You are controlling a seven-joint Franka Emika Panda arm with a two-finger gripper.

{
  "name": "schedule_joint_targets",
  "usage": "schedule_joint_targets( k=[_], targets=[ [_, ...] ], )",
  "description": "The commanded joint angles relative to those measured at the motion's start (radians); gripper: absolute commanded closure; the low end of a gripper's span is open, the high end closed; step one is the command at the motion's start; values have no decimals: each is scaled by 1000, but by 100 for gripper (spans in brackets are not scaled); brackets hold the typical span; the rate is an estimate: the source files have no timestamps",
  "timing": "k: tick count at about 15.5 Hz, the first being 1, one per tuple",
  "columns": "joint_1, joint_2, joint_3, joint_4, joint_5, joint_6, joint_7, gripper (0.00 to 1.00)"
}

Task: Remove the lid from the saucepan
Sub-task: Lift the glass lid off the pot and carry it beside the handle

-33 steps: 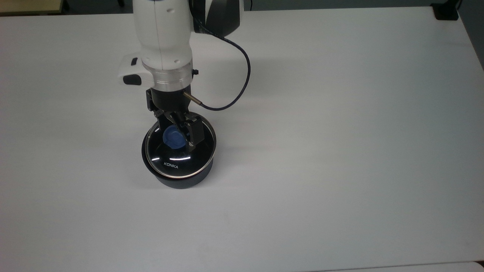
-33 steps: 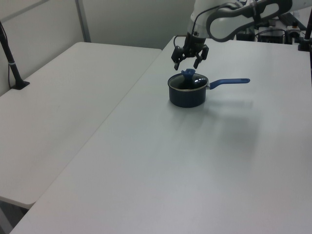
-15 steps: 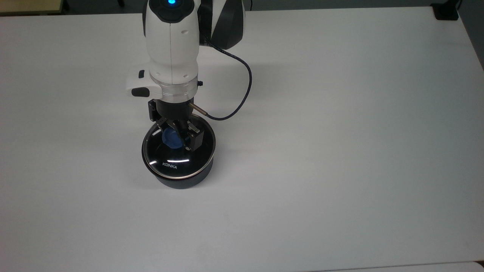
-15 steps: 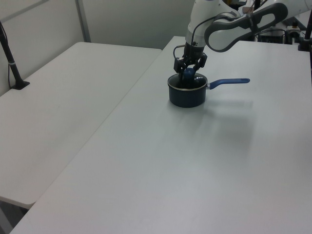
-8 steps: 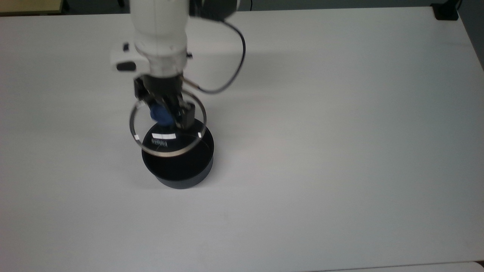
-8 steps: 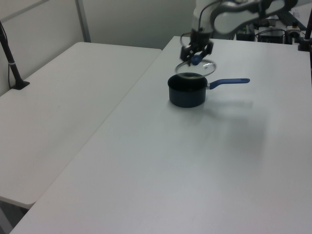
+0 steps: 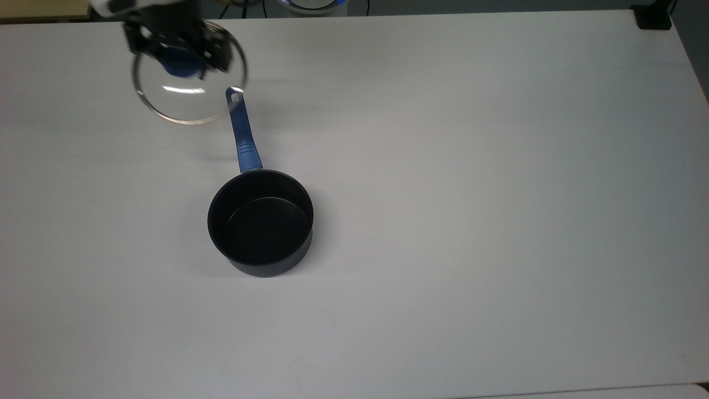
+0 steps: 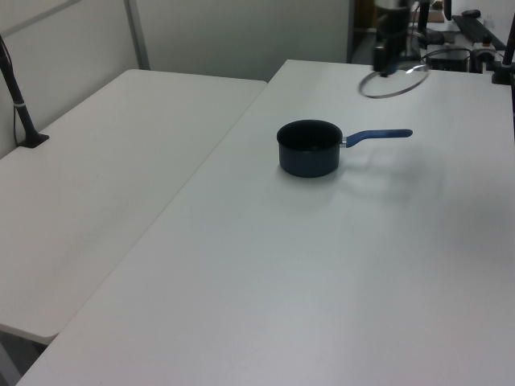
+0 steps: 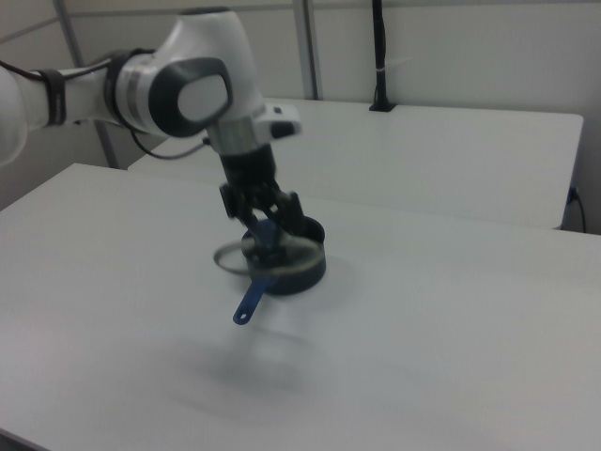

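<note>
The saucepan [image 7: 260, 221] stands open on the white table, its black inside bare and its blue handle [image 7: 243, 138] pointing toward the top view's upper edge. My gripper [image 7: 181, 60] is shut on the blue knob of the lid [image 7: 188, 100] and holds it in the air near the top view's upper left, beside the end of the handle. In the left view the lid [image 8: 398, 84] hangs under the gripper [image 8: 392, 68], above and to the right of the saucepan [image 8: 307, 147]. In the right view the lid [image 9: 235, 256] and gripper [image 9: 266, 230] partly cover the saucepan [image 9: 315, 263].
A second white table [image 8: 121, 161] adjoins on the left view's left, with a black post [image 8: 16, 88] clamped to it. A black object [image 7: 653, 16] sits at the top view's upper right corner. The table surface [image 7: 471, 221] stretches wide on the top view's right.
The gripper closed on the knob, lifted the lid off the saucepan and carried it up and toward the top view's upper left. The saucepan stayed in place.
</note>
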Motion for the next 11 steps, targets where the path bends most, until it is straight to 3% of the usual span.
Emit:
schedule_joint_targets(
  k=[1,4,6,11],
  targets=[
    [-49,-77,-46,-140,9,16,-242,46],
    [-63,-97,-129,-202,9,25,-441,46],
    [-63,-97,-164,-249,9,64,-491,45],
    [-55,-77,-166,-452,12,370,-490,45]
  ],
)
